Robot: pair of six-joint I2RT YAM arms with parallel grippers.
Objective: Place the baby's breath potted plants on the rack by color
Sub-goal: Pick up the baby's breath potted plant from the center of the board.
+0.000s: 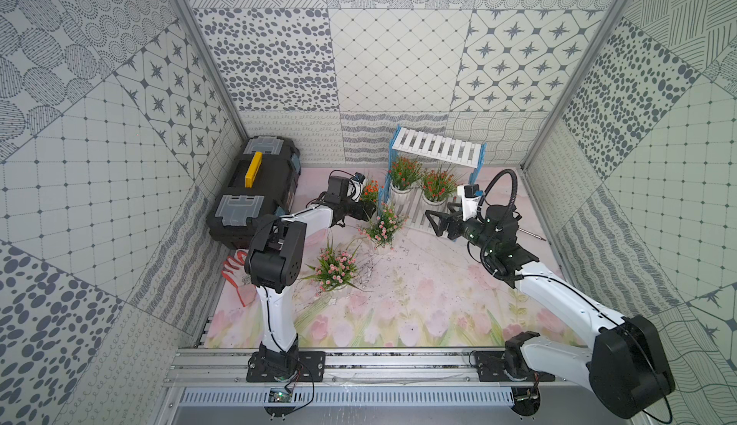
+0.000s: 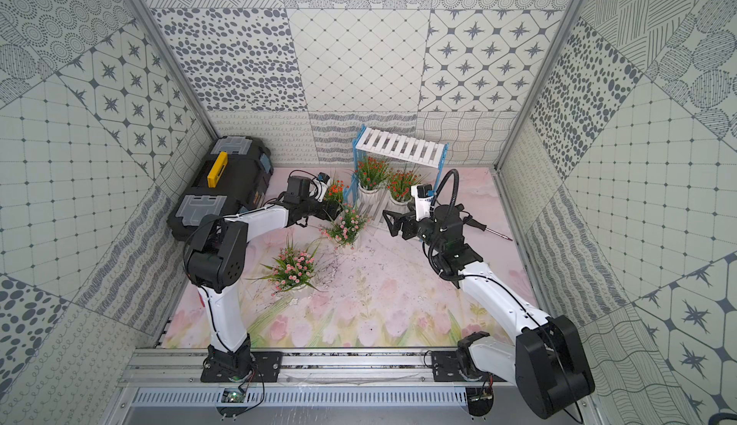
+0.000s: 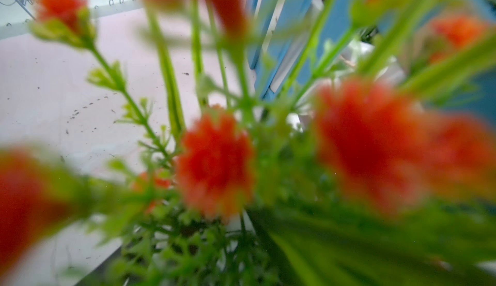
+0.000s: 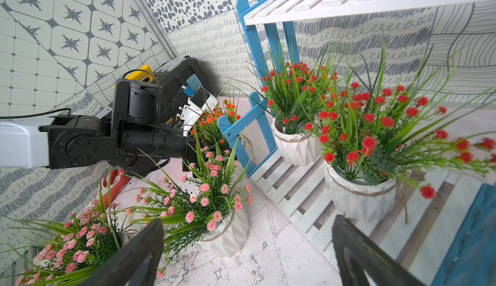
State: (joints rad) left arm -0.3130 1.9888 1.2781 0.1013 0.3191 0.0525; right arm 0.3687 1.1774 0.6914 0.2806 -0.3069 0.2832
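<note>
The rack (image 1: 436, 148) stands at the back, right of centre, and its upper tier is bare. Two orange-red baby's breath potted plants (image 1: 404, 171) (image 1: 436, 185) stand on its lower slats (image 4: 295, 190). A third orange-red plant (image 1: 371, 191) sits just left of the rack's blue side frame. My left gripper (image 1: 369, 211) is at its base, with the jaws buried in foliage; blurred blooms (image 3: 214, 158) fill the left wrist view. Two pink plants (image 1: 383, 225) (image 1: 335, 267) stand on the mat. My right gripper (image 1: 432, 223) hovers open and holds nothing, in front of the rack, facing the nearer pink plant (image 4: 204, 198).
A black toolbox with a yellow handle (image 1: 255, 187) lies along the left wall. A red and white glove (image 1: 239, 275) lies beside the left arm. A thin screwdriver-like tool (image 1: 534, 233) rests near the right wall. Patterned walls enclose the floral mat (image 1: 399, 303).
</note>
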